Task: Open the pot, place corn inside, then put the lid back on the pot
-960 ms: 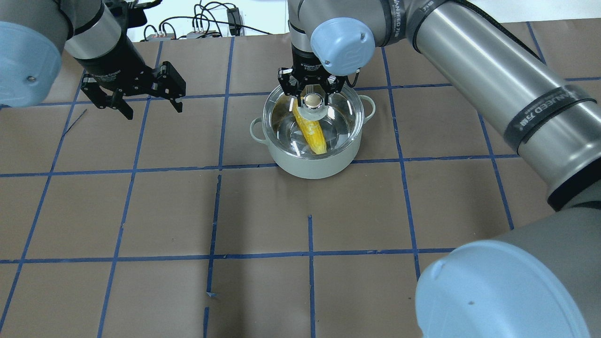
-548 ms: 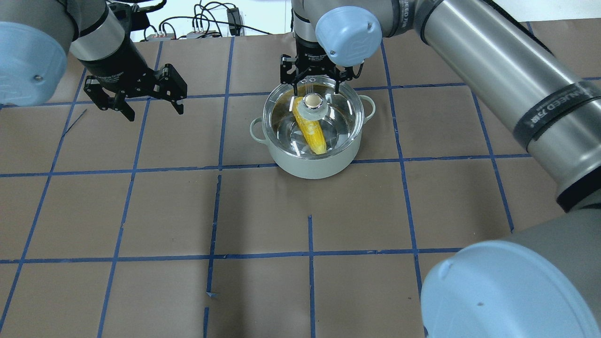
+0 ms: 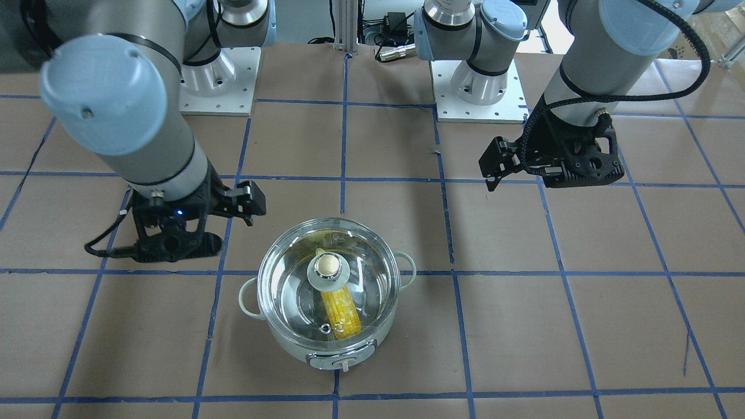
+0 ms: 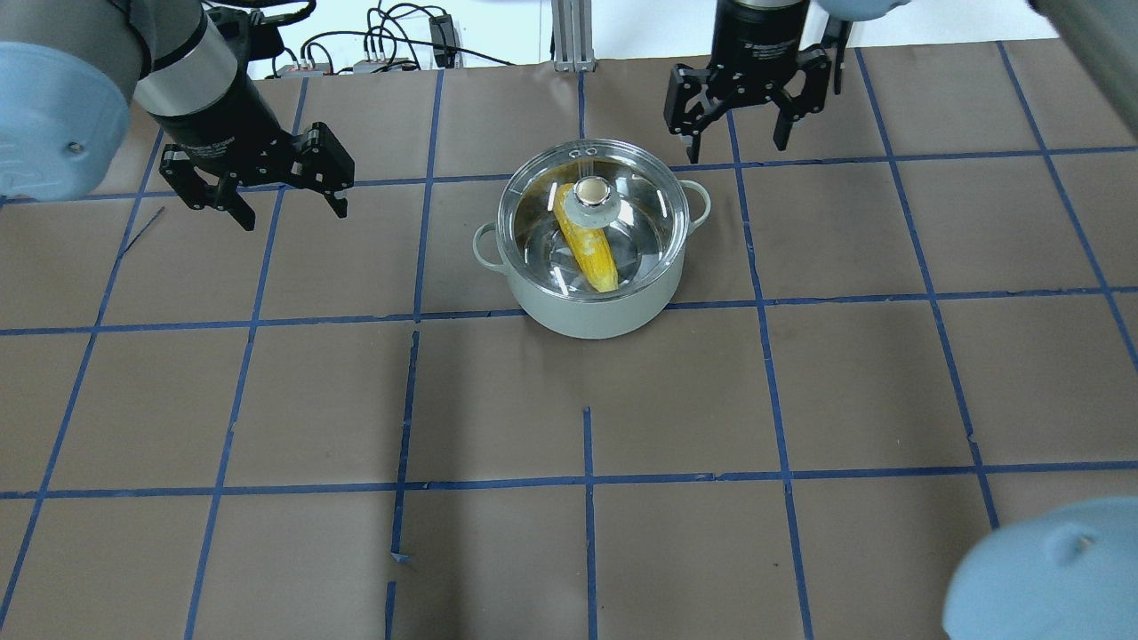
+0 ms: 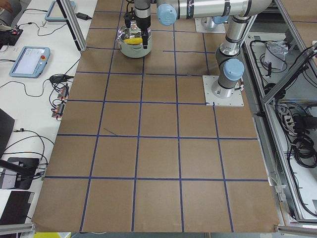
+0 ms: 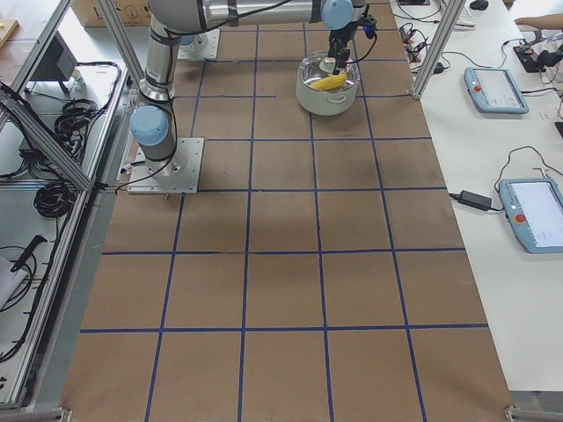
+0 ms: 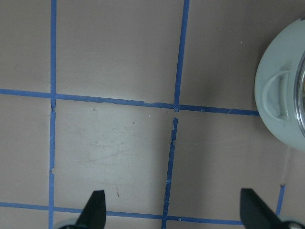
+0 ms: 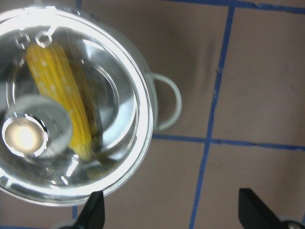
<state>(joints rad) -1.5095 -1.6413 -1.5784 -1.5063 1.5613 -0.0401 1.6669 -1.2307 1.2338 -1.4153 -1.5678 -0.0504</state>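
Brown paper counter (image 4: 676, 400) with a blue tape grid, pot near the middle. Right end effector (image 4: 738, 147) hangs released, jaws wide with nothing between them. It sits off the pot (image 4: 596, 316) on the robot's right and looks raised above rim height. Its wrist view looks down past one loop handle (image 8: 167, 102), so it's clear of the lid. Left end effector (image 4: 293, 209) is likewise released and empty, well apart on the other side over bare paper. My read: left arm idle, parked outside the work zone. Lid (image 4: 645, 222) sits on the pot, glass rim looks flush all round, beige knob (image 4: 591, 189) centred with nothing gripping it. Corn (image 4: 594, 258) lies inside under the glass, slanted across the steel floor with one end under the knob's disc. Lying low like that is why the lid can seat. Pot stands upright, control knob (image 3: 343, 364) facing away from the robot. Judgement: all three steps look done, only arm retreat is left. Risk is low, nothing touches the pot.
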